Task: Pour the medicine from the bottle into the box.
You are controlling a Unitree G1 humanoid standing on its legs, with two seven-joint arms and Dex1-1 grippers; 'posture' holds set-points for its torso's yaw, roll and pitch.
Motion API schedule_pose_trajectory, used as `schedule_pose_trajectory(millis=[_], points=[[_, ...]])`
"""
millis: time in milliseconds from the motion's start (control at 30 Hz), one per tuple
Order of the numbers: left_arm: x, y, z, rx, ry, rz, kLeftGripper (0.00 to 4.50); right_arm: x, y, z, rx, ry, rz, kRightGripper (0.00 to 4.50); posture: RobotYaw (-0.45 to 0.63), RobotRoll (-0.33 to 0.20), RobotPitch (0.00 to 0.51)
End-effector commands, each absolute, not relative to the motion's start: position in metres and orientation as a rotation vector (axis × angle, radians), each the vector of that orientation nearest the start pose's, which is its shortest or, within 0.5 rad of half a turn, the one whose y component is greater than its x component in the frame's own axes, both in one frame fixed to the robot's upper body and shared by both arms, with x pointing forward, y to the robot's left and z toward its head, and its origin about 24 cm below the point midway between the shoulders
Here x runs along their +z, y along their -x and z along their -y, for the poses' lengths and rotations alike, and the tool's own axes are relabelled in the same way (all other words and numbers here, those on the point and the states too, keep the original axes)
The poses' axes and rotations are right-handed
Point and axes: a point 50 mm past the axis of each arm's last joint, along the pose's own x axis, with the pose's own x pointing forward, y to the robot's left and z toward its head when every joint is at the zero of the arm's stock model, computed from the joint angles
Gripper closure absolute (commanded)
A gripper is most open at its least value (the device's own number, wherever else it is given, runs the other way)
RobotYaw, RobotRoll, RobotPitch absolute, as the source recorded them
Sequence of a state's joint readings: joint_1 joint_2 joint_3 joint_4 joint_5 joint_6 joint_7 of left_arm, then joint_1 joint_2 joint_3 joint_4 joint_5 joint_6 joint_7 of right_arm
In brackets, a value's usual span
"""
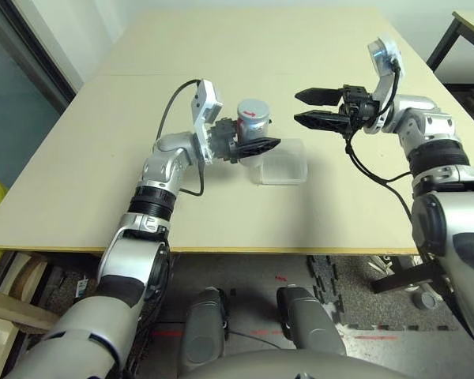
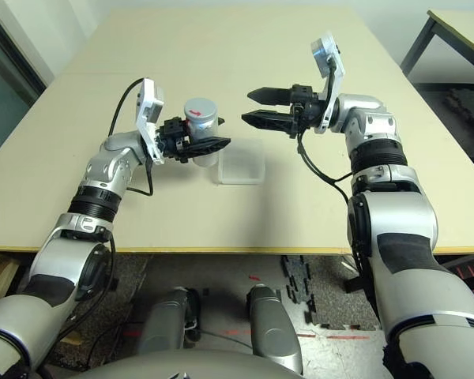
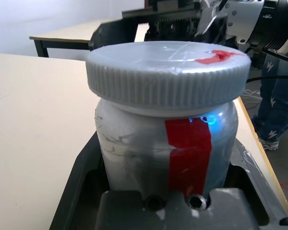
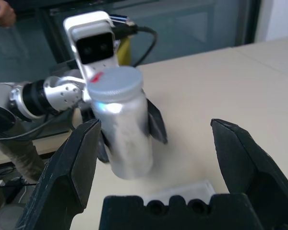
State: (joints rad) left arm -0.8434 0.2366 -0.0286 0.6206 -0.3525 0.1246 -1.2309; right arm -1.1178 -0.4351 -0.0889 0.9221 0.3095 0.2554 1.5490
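You've got left gripper clamped on bottle, held upright above table, grey cap on top. Box sits on table just at bottle's 5 o'clock, nothing lying between them. Right gripper hangs at bottle's 3 o'clock, fingers spread wide, gripping nothing, near but apart from bottle. Second table off at 1 o'clock. Can't see medicine.
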Motion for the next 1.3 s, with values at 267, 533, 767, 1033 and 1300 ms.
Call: schedule_pose_trajectory(millis=[267, 533, 767, 1033, 1300], points=[[0.16, -0.357, -0.096, -1.37, 0.02, 0.11, 1.74, 0.221, -0.365, 0.134, 1.527, -0.022, 0.048, 0.0, -0.22, 0.0, 0.079], [0.16, -0.356, -0.094, -1.378, 0.021, 0.112, 1.74, 0.219, -0.364, 0.124, 1.539, -0.01, 0.045, 0.0, -0.22, 0.0, 0.078], [0.159, -0.356, -0.094, -1.382, 0.02, 0.107, 1.74, 0.218, -0.366, 0.118, 1.534, -0.005, 0.052, 0.0, -0.22, 0.0, 0.078], [0.158, -0.356, -0.094, -1.381, 0.02, 0.104, 1.74, 0.216, -0.367, 0.109, 1.534, 0.005, 0.061, 0.0, -0.22, 0.0, 0.081], [0.158, -0.356, -0.094, -1.381, 0.021, 0.104, 1.74, 0.218, -0.367, 0.098, 1.551, 0.001, 0.077, 0.0, -0.22, 0.0, 0.082]])
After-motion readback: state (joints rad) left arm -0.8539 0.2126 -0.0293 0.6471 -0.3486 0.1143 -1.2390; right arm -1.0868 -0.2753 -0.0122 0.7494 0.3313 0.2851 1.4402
